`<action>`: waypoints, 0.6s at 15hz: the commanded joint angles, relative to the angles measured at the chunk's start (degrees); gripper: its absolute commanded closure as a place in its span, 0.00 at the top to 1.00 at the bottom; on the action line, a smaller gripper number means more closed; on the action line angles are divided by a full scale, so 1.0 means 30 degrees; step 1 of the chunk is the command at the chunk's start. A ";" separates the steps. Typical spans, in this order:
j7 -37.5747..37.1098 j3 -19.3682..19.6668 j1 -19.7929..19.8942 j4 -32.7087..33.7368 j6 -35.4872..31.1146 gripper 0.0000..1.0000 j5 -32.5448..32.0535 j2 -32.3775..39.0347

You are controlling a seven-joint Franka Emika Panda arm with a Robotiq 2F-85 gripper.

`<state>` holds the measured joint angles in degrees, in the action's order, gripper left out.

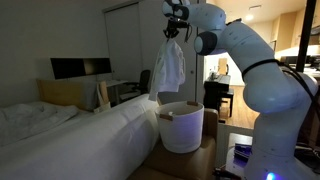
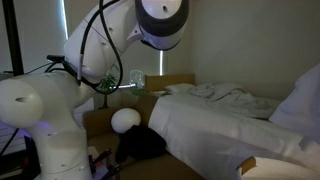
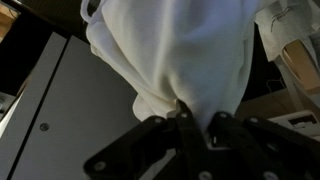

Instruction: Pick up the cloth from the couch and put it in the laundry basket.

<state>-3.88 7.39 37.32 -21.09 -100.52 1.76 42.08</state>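
Note:
A white cloth (image 1: 167, 68) hangs from my gripper (image 1: 174, 30), high above the white laundry basket (image 1: 181, 126) that stands next to the couch or bed. The gripper is shut on the cloth's top edge. In the wrist view the cloth (image 3: 175, 50) fills the upper middle of the frame and the black fingers (image 3: 195, 125) pinch it. In an exterior view the cloth and the basket are plainly seen beside the arm.
A white bed or couch (image 1: 60, 135) with rumpled sheets (image 2: 225, 95) lies beside the basket. A dark desk with a monitor (image 1: 80, 68) and a chair (image 1: 130, 88) stand behind. The robot base (image 1: 275, 120) is close to the basket.

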 commanded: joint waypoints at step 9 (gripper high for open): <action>-0.0500 0.0484 0.0149 0.0039 0.1478 0.11 -0.0480 0.0432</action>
<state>-3.99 8.30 37.21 -21.39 -98.04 1.29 44.71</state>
